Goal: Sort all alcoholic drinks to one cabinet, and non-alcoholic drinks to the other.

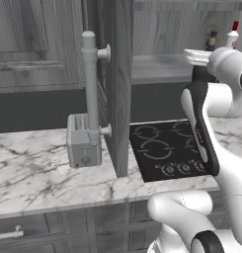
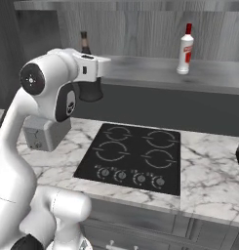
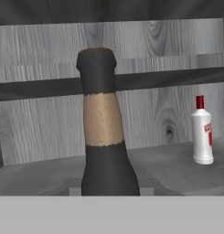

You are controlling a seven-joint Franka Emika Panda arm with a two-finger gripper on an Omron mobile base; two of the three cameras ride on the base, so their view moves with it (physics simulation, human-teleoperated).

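The alcoholic drinks are at the open cabinet shelf (image 2: pixel 155 71). My gripper (image 2: pixel 93 69) is shut on the squat dark bottle (image 2: pixel 89 92), whose long neck (image 3: pixel 102 114) rises close in the hand view. That bottle's top (image 1: pixel 212 39) pokes up behind my hand in the left base view. I cannot tell whether its base rests on the shelf. The small white bottle with red cap (image 2: pixel 186 49) stands upright on the shelf to the right, apart from the dark bottle; it is also in the other views (image 3: pixel 202 135) (image 1: pixel 233 34). The non-alcoholic drinks are out of view.
A black stovetop (image 2: pixel 133 156) lies in the marble counter (image 2: pixel 209 171) below the shelf. A grey toaster (image 1: pixel 83 141) stands on the counter at the left. The open cabinet door (image 1: pixel 123 74) with its long handle (image 1: pixel 90 84) juts out beside the toaster.
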